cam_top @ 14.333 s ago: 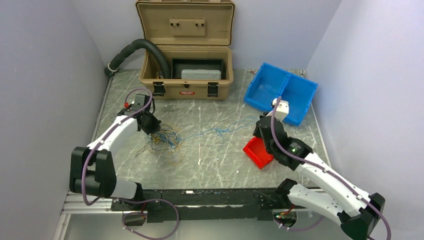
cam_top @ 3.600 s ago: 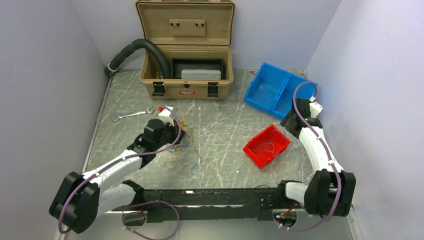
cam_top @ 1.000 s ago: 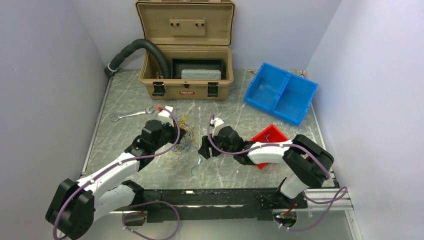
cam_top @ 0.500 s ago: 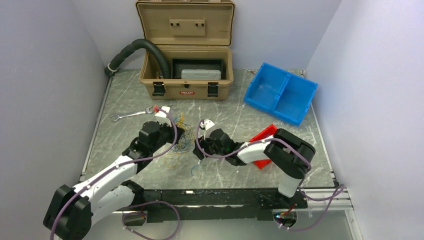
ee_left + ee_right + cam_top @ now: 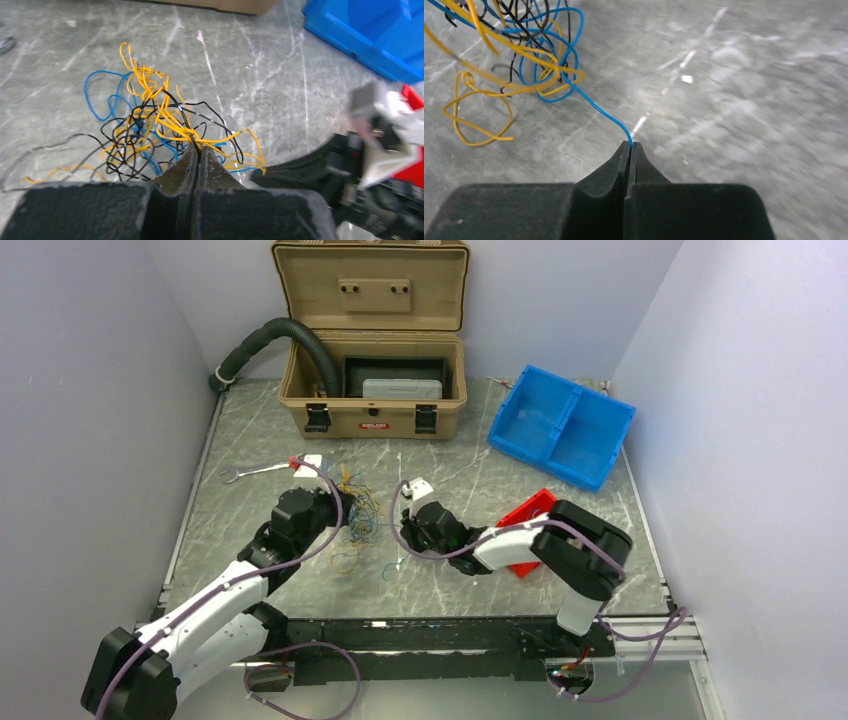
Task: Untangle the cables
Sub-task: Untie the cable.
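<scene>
A loose tangle of thin blue, yellow-orange and black cables [image 5: 358,518] lies on the marble table left of centre. In the left wrist view the tangle [image 5: 150,120] spreads ahead of my left gripper [image 5: 198,148], which is shut on strands of it. My left gripper [image 5: 336,510] sits at the tangle's left side. My right gripper [image 5: 630,145] is shut on the end of a single blue cable [image 5: 594,106] that runs back into the tangle [image 5: 519,45]. In the top view my right gripper [image 5: 402,538] is just right of the tangle.
An open tan case [image 5: 372,380] with a black corrugated hose [image 5: 270,338] stands at the back. A blue two-compartment bin [image 5: 560,426] is at back right, a red bin [image 5: 528,530] right of centre partly behind my right arm. A wrench [image 5: 255,471] lies at left.
My left gripper has drawn back to the left with the tangle. My right gripper has come from the far right to the tangle's right edge and closed on a blue cable.
</scene>
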`<move>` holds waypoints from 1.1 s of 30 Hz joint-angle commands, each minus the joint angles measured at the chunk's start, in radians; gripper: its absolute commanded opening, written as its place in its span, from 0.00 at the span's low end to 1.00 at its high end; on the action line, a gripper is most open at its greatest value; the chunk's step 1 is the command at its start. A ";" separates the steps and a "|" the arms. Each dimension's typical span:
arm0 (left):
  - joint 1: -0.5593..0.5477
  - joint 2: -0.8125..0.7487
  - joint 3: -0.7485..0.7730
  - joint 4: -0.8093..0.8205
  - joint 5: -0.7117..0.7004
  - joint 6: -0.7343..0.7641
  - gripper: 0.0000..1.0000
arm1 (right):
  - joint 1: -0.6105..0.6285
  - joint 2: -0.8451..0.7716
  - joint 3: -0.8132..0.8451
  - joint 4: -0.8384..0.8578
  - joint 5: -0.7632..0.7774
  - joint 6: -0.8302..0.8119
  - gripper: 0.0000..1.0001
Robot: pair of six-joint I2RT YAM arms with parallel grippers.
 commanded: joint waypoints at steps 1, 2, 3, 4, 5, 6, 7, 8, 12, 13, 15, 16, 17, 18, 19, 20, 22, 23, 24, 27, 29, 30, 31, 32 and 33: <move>-0.003 -0.025 -0.004 -0.036 -0.179 -0.059 0.00 | 0.000 -0.178 -0.041 -0.084 0.190 0.056 0.00; -0.003 -0.020 0.001 -0.060 -0.217 -0.072 0.00 | 0.000 -0.218 -0.047 -0.120 0.232 0.073 0.00; -0.002 -0.009 0.013 -0.086 -0.259 -0.087 0.00 | -0.002 -0.258 -0.051 -0.160 0.271 0.095 0.00; -0.002 0.004 0.023 -0.119 -0.293 -0.102 0.00 | -0.004 -0.295 -0.052 -0.206 0.312 0.114 0.00; -0.003 0.018 0.045 -0.153 -0.330 -0.116 0.00 | -0.009 -0.336 -0.051 -0.252 0.349 0.134 0.00; 0.000 0.034 0.061 -0.191 -0.358 -0.132 0.00 | -0.017 -0.376 -0.049 -0.316 0.377 0.153 0.00; -0.001 0.048 0.076 -0.220 -0.376 -0.141 0.00 | -0.025 -0.421 -0.047 -0.363 0.403 0.174 0.00; 0.000 0.062 0.087 -0.238 -0.390 -0.149 0.00 | -0.036 -0.463 -0.047 -0.405 0.424 0.192 0.00; 0.003 0.107 0.120 -0.316 -0.451 -0.191 0.00 | -0.129 -0.664 -0.030 -0.589 0.465 0.262 0.00; 0.005 0.117 0.129 -0.334 -0.462 -0.200 0.00 | -0.163 -0.712 -0.020 -0.632 0.458 0.270 0.00; 0.009 0.127 0.137 -0.349 -0.471 -0.208 0.00 | -0.226 -0.808 0.013 -0.711 0.441 0.255 0.00; 0.010 0.130 0.138 -0.354 -0.475 -0.212 0.00 | -0.248 -0.846 0.036 -0.749 0.446 0.245 0.00; 0.011 0.133 0.139 -0.359 -0.482 -0.219 0.00 | -0.270 -0.889 0.085 -0.802 0.465 0.241 0.00; 0.014 0.139 0.140 -0.367 -0.489 -0.225 0.00 | -0.284 -0.915 0.126 -0.849 0.484 0.234 0.00; 0.017 0.144 0.146 -0.380 -0.501 -0.232 0.00 | -0.301 -0.931 0.173 -0.917 0.501 0.225 0.00; 0.021 0.150 0.152 -0.399 -0.511 -0.246 0.00 | -0.325 -0.938 0.224 -0.976 0.520 0.225 0.00; 0.037 0.170 0.170 -0.436 -0.523 -0.267 0.00 | -0.378 -0.935 0.333 -1.093 0.546 0.224 0.00; 0.044 0.179 0.177 -0.449 -0.519 -0.273 0.01 | -0.407 -0.927 0.391 -1.141 0.550 0.214 0.00; 0.049 0.188 0.182 -0.454 -0.514 -0.273 0.02 | -0.431 -0.918 0.445 -1.194 0.562 0.213 0.00; 0.068 0.212 0.193 -0.470 -0.494 -0.273 0.03 | -0.476 -0.904 0.575 -1.303 0.611 0.198 0.00; 0.082 0.230 0.199 -0.476 -0.483 -0.273 0.04 | -0.482 -0.912 0.634 -1.333 0.630 0.183 0.00; 0.089 0.236 0.202 -0.483 -0.480 -0.274 0.04 | -0.482 -0.920 0.655 -1.336 0.629 0.170 0.00; 0.094 0.244 0.205 -0.492 -0.481 -0.278 0.03 | -0.482 -0.928 0.675 -1.338 0.631 0.162 0.00; 0.101 0.252 0.210 -0.505 -0.484 -0.287 0.03 | -0.483 -0.931 0.697 -1.347 0.641 0.159 0.00; 0.110 0.260 0.214 -0.518 -0.488 -0.296 0.03 | -0.482 -0.925 0.733 -1.360 0.655 0.154 0.00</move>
